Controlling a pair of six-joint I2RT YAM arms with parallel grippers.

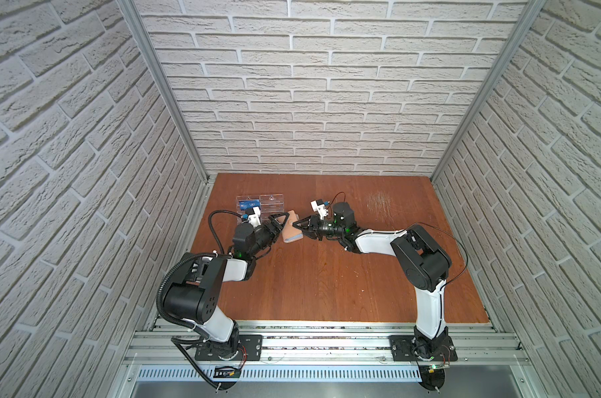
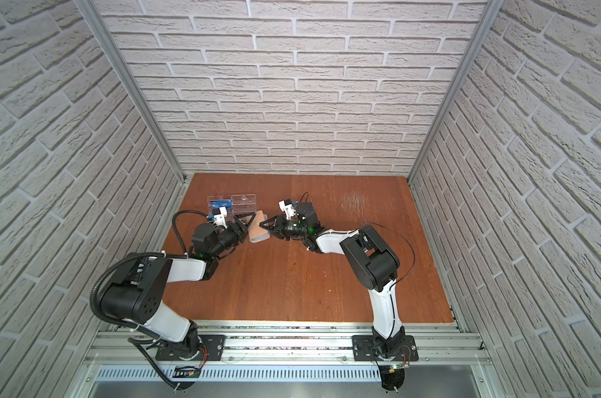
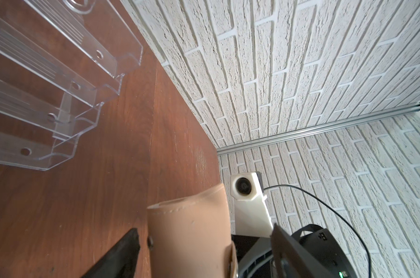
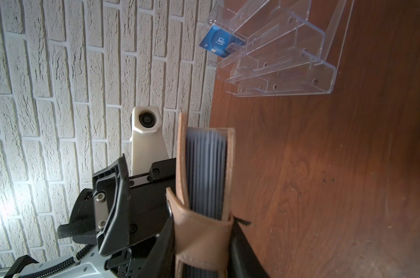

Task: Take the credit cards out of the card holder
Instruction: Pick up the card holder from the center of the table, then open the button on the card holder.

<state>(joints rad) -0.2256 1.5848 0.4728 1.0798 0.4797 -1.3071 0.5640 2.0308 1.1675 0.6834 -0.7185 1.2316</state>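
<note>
Arms reach in from the near rail and meet over the middle of the table (image 1: 326,282). At that meeting point we find the card holder (image 1: 291,228), gripped by the right gripper (image 1: 301,230), whose jaws are closed down on its two leather covers. Its lower edge hangs clear above the wood.

The left gripper (image 1: 280,226) stands spread wide around the spine end of the card holder. In the left wrist view we see a gap on each side between its fingers (image 3: 117,255) and the leather, so it has hold of nothing.

In the right wrist view the strap (image 4: 201,238) wraps across the edge of the grey sleeve pages (image 4: 204,168), and the booklet reads as closed. We cannot tell which sleeves contain cards.

Beyond the grippers, toward the far wall, the acrylic rack (image 1: 270,203) carries one blue credit card (image 1: 250,204) in a slot.

We judge the task as partly done: one card is out, and the holder needs reopening to check for the rest.
</note>
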